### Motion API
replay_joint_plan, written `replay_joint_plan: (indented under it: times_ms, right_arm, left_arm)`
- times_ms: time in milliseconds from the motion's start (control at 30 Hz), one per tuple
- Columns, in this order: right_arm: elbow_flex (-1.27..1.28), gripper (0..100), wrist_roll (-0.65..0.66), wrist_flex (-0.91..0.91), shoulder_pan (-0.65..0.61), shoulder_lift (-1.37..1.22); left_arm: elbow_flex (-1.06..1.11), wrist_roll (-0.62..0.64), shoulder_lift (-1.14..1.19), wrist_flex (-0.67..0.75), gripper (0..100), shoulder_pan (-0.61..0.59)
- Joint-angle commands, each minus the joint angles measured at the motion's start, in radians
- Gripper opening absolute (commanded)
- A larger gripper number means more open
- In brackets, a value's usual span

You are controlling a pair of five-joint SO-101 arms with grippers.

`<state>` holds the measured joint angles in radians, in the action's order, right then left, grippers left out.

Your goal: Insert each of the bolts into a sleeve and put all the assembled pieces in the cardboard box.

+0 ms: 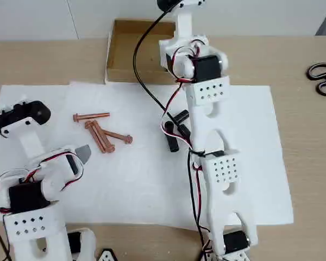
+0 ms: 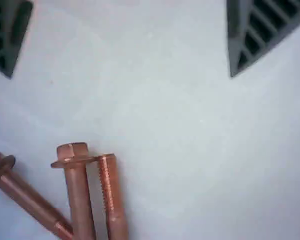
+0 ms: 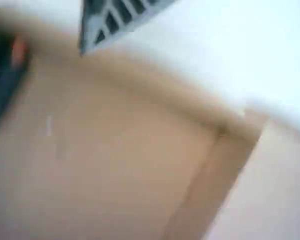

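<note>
Though half covered by the right arm (image 1: 214, 163), readable as an open cardboard box (image 1: 122, 51) at the upper middle of the high view, resting on the wooden table (image 1: 293, 60) just past the far edge of a white sheet (image 1: 136, 179). Over the box's right part, the right gripper (image 1: 173, 58), mostly buried under its own wrist; impossible to tell how far open or whether holding anything. Blurred in the right wrist view: brown box floor, one inner corner, and at the left edge a dark shape (image 3: 7, 65) with an orange spot, too smeared to name.

At the lower left of the high view, the left gripper (image 2: 121, 75), spread wide and gripping nothing. Dark ribbed fingertips (image 2: 255, 35) in the two upper corners of the left wrist view, bare sheet between them.

Counted:
- Four copper bolts (image 1: 100, 136), flat on the sheet left of centre: one alone and level, three in a loose touching fan just below it. Three of these at the lower left of the left wrist view, all cut off by the bottom edge.
- Black sleeves (image 1: 172, 138) at centre, well apart from the bolts, partly beneath the right arm and its black cable (image 1: 146, 91). Three seen for certain, full number not tellable.
- One pair of scissors (image 1: 323, 76), clipped by the right edge.
</note>
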<state>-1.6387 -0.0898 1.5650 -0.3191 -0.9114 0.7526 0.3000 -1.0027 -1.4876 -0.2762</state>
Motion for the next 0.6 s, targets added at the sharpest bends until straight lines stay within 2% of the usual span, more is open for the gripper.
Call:
replay_joint_plan:
  times_ms: [0, 367, 567]
  right_arm:
    - [-0.043, 21.7, -0.009, 0.116, 0.012, 0.136]
    - [-0.011, 21.6, -0.002, 0.133, 0.039, 0.306]
    - [0.364, 21.6, -0.002, 0.133, 0.036, 0.492]
  left_arm:
    - [-0.048, -0.011, -0.012, -0.003, 26, -0.003]
    - [-0.048, -0.011, -0.012, -0.003, 26, 0.002]
    - [-0.048, -0.011, -0.012, -0.003, 26, -0.003]
